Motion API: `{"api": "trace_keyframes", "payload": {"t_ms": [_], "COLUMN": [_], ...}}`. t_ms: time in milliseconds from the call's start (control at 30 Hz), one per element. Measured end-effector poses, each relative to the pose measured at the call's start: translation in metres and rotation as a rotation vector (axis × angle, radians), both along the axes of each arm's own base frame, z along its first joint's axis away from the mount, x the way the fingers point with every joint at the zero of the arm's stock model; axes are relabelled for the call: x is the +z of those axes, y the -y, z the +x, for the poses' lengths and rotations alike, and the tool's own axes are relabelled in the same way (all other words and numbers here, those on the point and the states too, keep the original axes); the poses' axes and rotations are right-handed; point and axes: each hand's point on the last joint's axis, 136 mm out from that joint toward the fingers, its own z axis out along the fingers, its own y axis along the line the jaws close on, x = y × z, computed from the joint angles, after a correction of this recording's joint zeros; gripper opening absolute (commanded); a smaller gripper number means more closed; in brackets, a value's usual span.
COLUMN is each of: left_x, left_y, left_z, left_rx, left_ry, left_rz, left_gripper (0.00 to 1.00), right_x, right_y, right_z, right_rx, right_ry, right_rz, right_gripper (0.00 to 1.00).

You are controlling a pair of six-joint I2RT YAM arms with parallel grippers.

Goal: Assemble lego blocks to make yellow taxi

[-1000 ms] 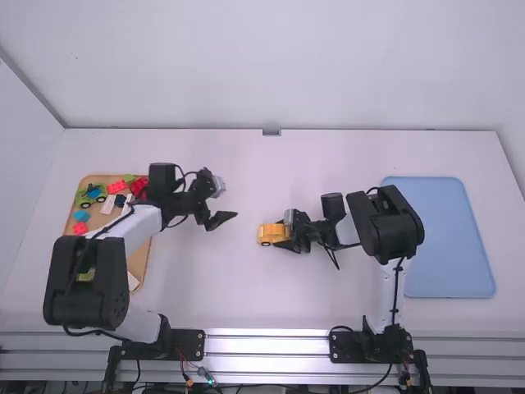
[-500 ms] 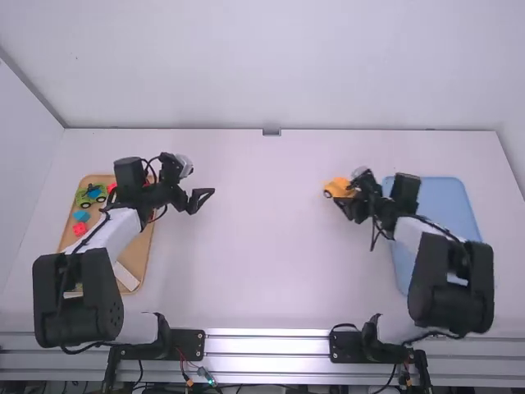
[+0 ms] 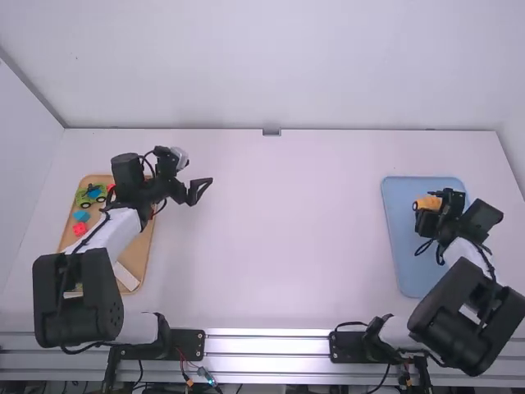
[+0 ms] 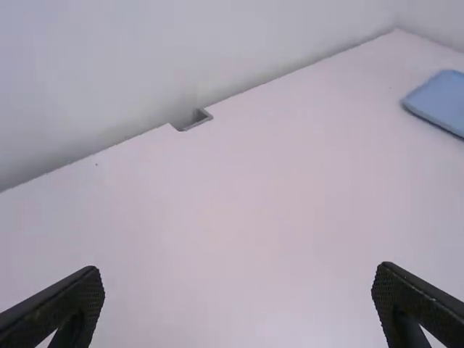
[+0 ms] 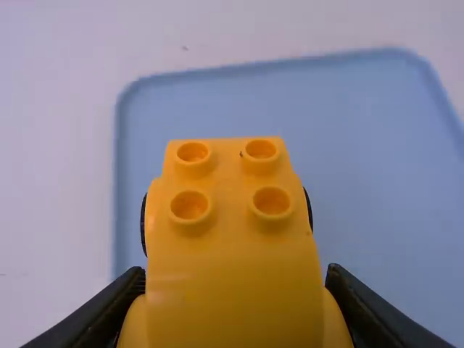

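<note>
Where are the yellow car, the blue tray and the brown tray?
Yellow car [image 5: 233, 250]: right wrist view, smooth body near the studs.
Blue tray [image 3: 420, 279]: high view, bare surface near its edge.
Brown tray [image 3: 138, 256]: high view, bare surface near its right edge.

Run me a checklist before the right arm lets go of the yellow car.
1. Right gripper has the car, one of its jaws on each side: ok.
2. Car over the blue tray: ok.
3. Car upright, studs up: ok.
4. Wheels resting on the tray: cannot tell.
5. Left gripper well away from the tray, jaws open: ok.
6. Nothing more to add to the car: cannot tell.
</note>
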Motion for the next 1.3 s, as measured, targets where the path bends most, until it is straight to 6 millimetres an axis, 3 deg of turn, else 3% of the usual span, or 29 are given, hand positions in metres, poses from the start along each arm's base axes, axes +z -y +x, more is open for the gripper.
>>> {"api": "trace_keyframes", "payload": {"t_ms": [200,367,533,633,667,900,1000,1133,1233,1267,1300], "left_x": [-0.017,-0.022,-0.023,-0.027,-0.029,-0.045,-0.04,-0.014,0.019,0.019,0.031], "left_y": [-0.031,-0.041,-0.044,-0.044,-0.044,-0.034,-0.026,-0.006,0.008,0.008,0.011], "left_z": [0.012,0.014,0.014,0.012,0.011,0.001,0.003,0.006,0.006,0.006,0.005], "left_rx": [0.243,0.312,0.335,0.34,0.344,0.362,0.376,0.359,0.339,0.339,0.336], "left_ry": [-0.12,-0.15,-0.158,-0.18,-0.193,-0.316,-0.349,-0.335,-0.299,-0.299,-0.285], "left_rz": [-0.005,-0.002,-0.002,-0.003,-0.004,0.043,0.098,0.151,0.165,0.165,0.166], "left_gripper": [0.99,0.99,0.99,0.99,0.99,0.99,0.99,0.99,0.99,0.99,0.99], "right_x": [-0.034,-0.037,-0.041,-0.042,-0.042,-0.044,-0.035,0.001,0.04,0.04,0.056], "right_y": [0.011,0.014,0.017,0.018,0.018,0.013,0.007,-0.008,-0.027,-0.027,-0.036], "right_z": [-0.008,-0.009,-0.015,-0.016,-0.017,-0.022,-0.024,-0.022,-0.018,-0.018,-0.017], "right_rx": [-0.077,-0.094,-0.133,-0.149,-0.151,-0.194,-0.197,-0.168,-0.121,-0.121,-0.097], "right_ry": [-0.09,-0.099,-0.13,-0.135,-0.136,-0.153,-0.155,-0.101,-0.023,-0.023,0.014], "right_rz": [0.026,0.023,0.027,0.03,0.033,0.088,0.095,0.068,0.027,0.027,0.006], "right_gripper": [0.63,0.65,0.74,0.97,0.99,0.99,0.98,0.99,0.99,0.99,0.99]}}
